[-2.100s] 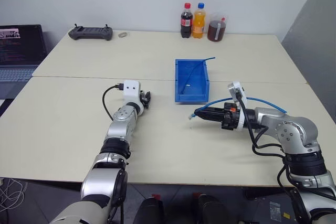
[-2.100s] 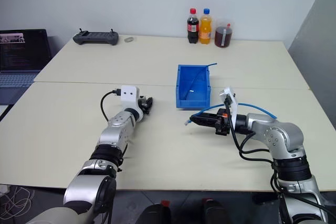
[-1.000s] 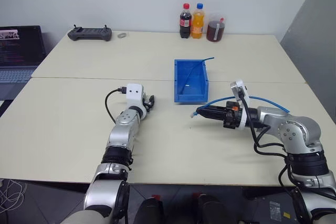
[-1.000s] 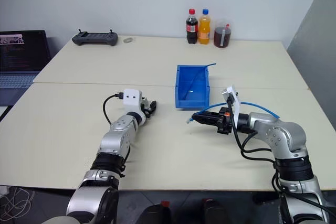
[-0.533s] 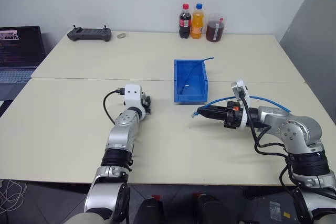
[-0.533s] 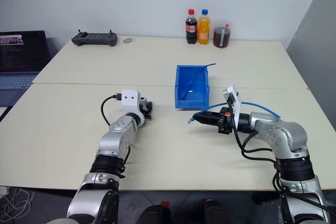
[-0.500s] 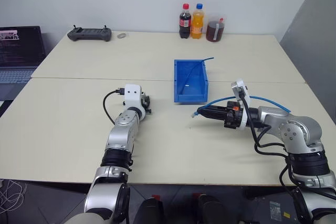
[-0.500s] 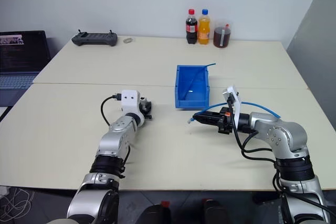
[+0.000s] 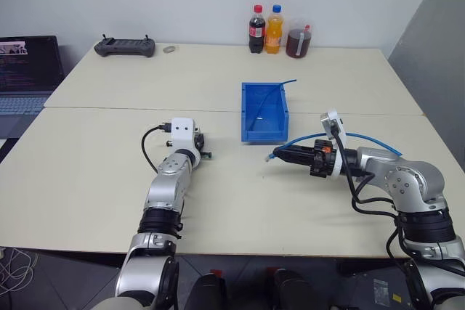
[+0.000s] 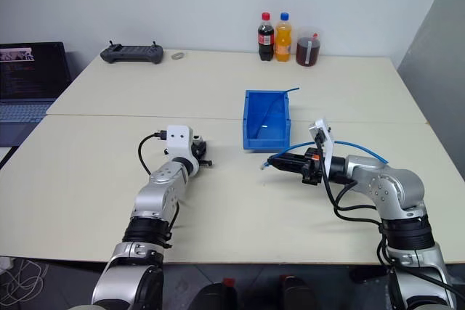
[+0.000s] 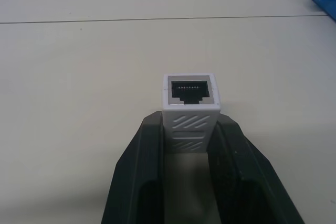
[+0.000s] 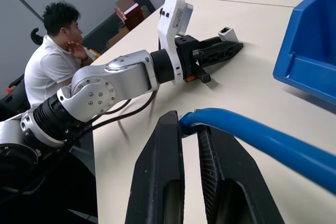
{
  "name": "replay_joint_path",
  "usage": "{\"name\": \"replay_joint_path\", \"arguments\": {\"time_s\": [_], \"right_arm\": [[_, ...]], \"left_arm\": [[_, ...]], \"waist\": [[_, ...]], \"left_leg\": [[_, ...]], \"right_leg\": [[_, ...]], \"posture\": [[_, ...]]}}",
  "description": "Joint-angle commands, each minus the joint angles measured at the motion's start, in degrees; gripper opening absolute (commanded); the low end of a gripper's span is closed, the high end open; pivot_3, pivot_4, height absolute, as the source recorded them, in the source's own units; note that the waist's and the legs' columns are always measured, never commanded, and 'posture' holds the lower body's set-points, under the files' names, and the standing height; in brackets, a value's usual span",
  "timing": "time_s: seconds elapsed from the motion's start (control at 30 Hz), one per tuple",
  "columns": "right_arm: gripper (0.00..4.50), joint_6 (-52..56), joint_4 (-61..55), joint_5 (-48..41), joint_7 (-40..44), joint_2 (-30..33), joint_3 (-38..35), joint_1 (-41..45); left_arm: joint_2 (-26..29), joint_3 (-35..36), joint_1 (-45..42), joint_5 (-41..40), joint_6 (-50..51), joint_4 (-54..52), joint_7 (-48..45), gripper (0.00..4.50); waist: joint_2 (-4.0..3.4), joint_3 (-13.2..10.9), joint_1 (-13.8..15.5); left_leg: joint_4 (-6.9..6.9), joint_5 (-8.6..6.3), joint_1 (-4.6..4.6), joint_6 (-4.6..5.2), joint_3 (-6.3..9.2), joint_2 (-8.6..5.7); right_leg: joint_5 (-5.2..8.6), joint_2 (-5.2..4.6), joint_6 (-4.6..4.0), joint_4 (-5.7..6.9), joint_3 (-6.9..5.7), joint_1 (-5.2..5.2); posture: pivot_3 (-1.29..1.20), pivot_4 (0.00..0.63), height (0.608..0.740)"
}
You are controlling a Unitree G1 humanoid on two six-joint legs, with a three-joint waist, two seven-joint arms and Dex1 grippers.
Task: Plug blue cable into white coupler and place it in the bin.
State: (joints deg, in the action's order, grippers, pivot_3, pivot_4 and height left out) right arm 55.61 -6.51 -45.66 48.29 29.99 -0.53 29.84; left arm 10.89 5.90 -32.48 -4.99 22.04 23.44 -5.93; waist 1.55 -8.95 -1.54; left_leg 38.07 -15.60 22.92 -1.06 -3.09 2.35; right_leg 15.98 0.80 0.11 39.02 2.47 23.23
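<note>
Beside the bin (image 9: 264,112), on its left, the left arm is reaching forward low over the table (image 9: 102,172), its left gripper (image 11: 190,129) lying nearly level. Its two black fingers are pressing against the sides of the white coupler (image 11: 190,105), gripping it. The coupler's long axis is standing upright across the fingers, and its dark socket is facing up. In the left wrist view the socket's metal frame and contact pins are showing, with one blue corner of the bin at the far edge; from the head views the coupler is too small to make out among the fingers.

On the bin's right, just in front of its near right corner, the right arm is bending inward so that the right gripper (image 9: 280,155) is pointing left, toward the left gripper, a little above the table. Its fingers are nearly together and clamping the blue cable (image 12: 247,132) close to its plug end. From the fingers the cable is arching back over the right wrist and trailing off to the right. The plug tip (image 9: 271,157) is sticking out leftward in front of the bin's low front lip.

In the right wrist view the left gripper with the coupler is sitting across the table, and a person in a white shirt (image 12: 51,59) is sitting beyond the table edge.
</note>
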Motion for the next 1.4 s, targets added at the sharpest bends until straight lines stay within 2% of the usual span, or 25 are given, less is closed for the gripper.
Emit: {"name": "replay_joint_path", "arguments": {"time_s": [0.03, 0.2, 0.43, 0.57, 0.73, 0.93, 1.13, 1.4], "right_arm": [[0.14, -1.1, -1.1, 0.2, 0.0, 0.0, -1.0, 0.8], [0.14, -0.9, -2.3, -0.2, -0.3, 0.0, -1.2, 0.3], [0.14, -2.6, -3.6, 1.8, 1.1, 1.7, 0.1, 0.7], [0.14, -4.2, -4.1, 3.8, 3.0, 2.6, 2.4, 1.9], [0.14, -8.2, -8.1, 8.0, 4.6, 2.5, 8.1, 1.9], [0.14, -15.4, -10.3, 15.1, 3.6, -0.1, 14.6, -0.1], [0.14, -18.7, -11.2, 18.4, 5.1, 0.0, 18.0, -2.3], [0.14, -25.4, -5.1, 24.3, 6.0, -2.9, 21.5, -0.6]], "left_arm": [[1.5, -0.8, 2.9, 0.2, 3.7, -1.3, -2.1, 0.78], [6.2, -3.5, 7.1, -0.9, 7.2, -11.6, -9.7, 0.78], [20.2, -8.4, 16.4, -8.2, 3.2, -25.8, -37.0, 0.78], [23.9, -11.3, 18.3, -11.1, -3.6, -27.3, -49.9, 0.78], [22.8, -16.3, 15.3, -8.1, -17.7, -18.1, -59.2, 0.78], [19.5, -20.8, 9.2, -3.8, -29.4, -4.7, -64.7, 0.78], [18.2, -21.2, 7.6, -4.2, -32.5, -0.5, -68.5, 0.78], [17.0, -20.6, 7.4, -4.8, -33.1, 0.1, -69.8, 0.78]], "waist": [[0.0, 0.0, -0.2], [-0.01, 0.0, -0.4], [-0.03, 0.0, -0.2], [-0.06, -0.1, 0.0], [-0.06, -0.1, 0.0], [-0.05, -0.1, 0.0], [-0.05, -0.1, 0.0], [-0.04, -0.1, -0.1]], "left_leg": [[0.0, 0.0, 0.0, 0.0, 0.0, 0.01], [-0.04, 0.0, -0.02, -0.01, -0.04, 0.05], [-0.06, 0.0, 0.0, -0.02, -0.06, 0.09], [-0.03, 0.0, 0.01, -0.01, -0.07, 0.08], [-0.03, -0.01, 0.02, 0.0, -0.09, 0.07], [-0.02, -0.01, 0.04, 0.01, -0.07, 0.1], [-0.01, -0.01, 0.07, 0.02, -0.09, 0.08], [0.02, -0.01, 0.05, 0.02, -0.07, 0.09]], "right_leg": [[0.0, 0.0, 0.0, 0.0, 0.01, 0.0], [0.0, 0.02, 0.0, 0.0, 0.04, 0.01], [0.01, 0.02, -0.02, 0.0, 0.01, 0.06], [0.01, 0.0, -0.02, -0.03, 0.0, 0.06], [0.01, 0.01, -0.01, -0.05, 0.02, 0.07], [0.02, 0.11, -0.01, -0.03, 0.0, 0.1], [0.02, 0.09, -0.01, -0.04, 0.02, 0.11], [0.02, 0.11, -0.01, -0.01, -0.01, 0.11]], "posture": [[0.0, 0.15, 0.74], [0.0, 0.15, 0.74], [0.0, 0.15, 0.74], [0.0, 0.15, 0.74], [0.0, 0.15, 0.74], [0.0, 0.15, 0.74], [0.0, 0.15, 0.74], [0.0, 0.15, 0.74]]}}
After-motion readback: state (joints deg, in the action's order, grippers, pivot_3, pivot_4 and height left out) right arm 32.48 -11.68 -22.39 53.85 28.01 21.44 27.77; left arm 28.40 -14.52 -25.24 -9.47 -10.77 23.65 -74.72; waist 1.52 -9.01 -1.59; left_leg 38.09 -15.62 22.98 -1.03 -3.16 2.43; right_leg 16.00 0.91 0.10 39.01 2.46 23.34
